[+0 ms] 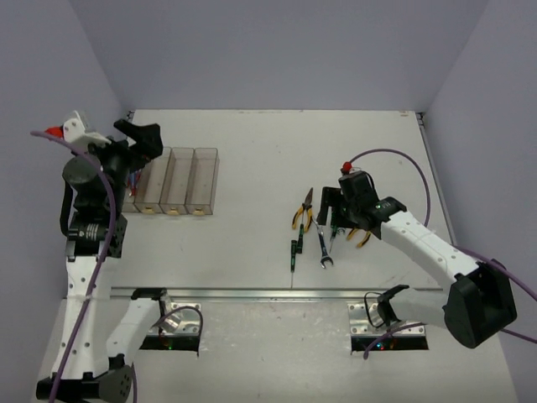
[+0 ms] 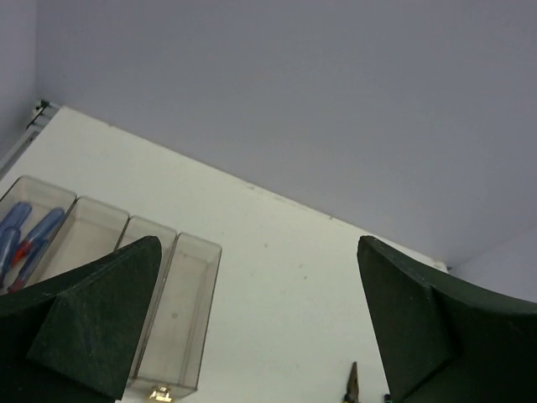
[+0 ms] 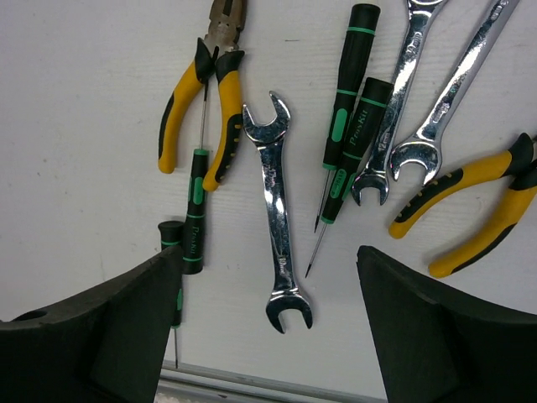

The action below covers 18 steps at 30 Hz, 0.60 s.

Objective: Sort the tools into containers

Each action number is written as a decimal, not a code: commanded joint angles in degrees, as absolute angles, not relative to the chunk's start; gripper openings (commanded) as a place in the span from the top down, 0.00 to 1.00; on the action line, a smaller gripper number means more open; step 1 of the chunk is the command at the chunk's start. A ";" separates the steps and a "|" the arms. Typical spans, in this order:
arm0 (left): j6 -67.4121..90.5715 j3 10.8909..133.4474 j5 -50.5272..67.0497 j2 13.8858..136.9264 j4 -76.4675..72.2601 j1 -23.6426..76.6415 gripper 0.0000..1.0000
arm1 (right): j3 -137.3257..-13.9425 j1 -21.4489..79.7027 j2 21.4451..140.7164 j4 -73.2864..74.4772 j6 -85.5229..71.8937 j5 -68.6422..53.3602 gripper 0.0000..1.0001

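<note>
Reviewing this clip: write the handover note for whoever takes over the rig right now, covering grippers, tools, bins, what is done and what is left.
Left gripper: open, empty, above the bins.
Right gripper: open, empty, over the unsorted tools, with one wrench under its gap.
Done: blue-handled screwdrivers lie in the leftmost bin; the other three bins look empty.
Left: everything else is on the table, namely two yellow-handled pliers, two more wrenches and the black/green screwdrivers.
</note>
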State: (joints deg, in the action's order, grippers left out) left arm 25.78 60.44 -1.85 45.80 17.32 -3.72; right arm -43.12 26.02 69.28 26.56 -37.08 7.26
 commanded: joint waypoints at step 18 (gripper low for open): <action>21.86 37.55 6.88 33.56 22.06 4.29 0.00 | -55.58 43.77 94.63 29.29 -47.38 14.97 0.50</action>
